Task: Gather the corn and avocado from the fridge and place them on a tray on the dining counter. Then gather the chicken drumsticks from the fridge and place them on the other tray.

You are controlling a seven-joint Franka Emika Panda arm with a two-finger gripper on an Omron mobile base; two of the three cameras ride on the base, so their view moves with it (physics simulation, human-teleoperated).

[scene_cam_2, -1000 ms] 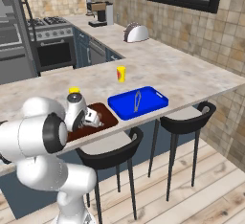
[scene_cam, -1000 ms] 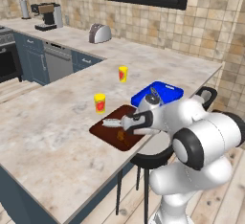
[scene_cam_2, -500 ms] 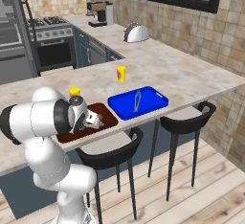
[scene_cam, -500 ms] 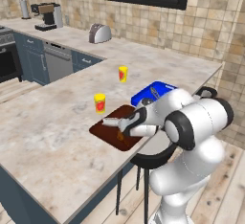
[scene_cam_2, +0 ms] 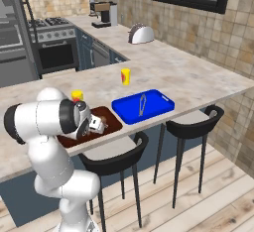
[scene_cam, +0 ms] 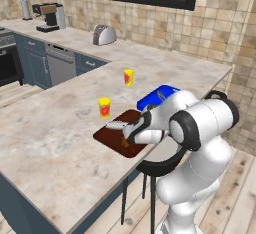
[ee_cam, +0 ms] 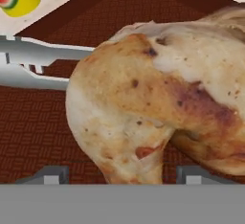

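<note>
A browned chicken drumstick [ee_cam: 158, 89] lies on the dark brown tray [ee_cam: 43, 132] at the counter's near edge. My gripper [ee_cam: 122, 173] hangs low right over it, open, with one fingertip on each side of the meat and a gap to it. The base views show the gripper [scene_cam: 126, 137] over the brown tray [scene_cam: 106, 136], with the drumstick [scene_cam_2: 98, 125] under the hand. Grey tongs [ee_cam: 33, 62] rest on this tray too. The blue tray [scene_cam_2: 154, 111] beside it holds another pair of tongs [scene_cam_2: 142, 103]. Corn and avocado are out of view.
Two yellow cups [scene_cam: 104, 107] [scene_cam: 128, 77] stand on the counter behind the trays. Bar stools [scene_cam_2: 191, 119] sit below the counter's edge. A toaster [scene_cam: 103, 35] and a coffee machine [scene_cam: 48, 18] stand on the far counter.
My gripper has gone from shut to open, letting go of the drumstick on the brown tray. The arm has shifted slightly over that tray.
</note>
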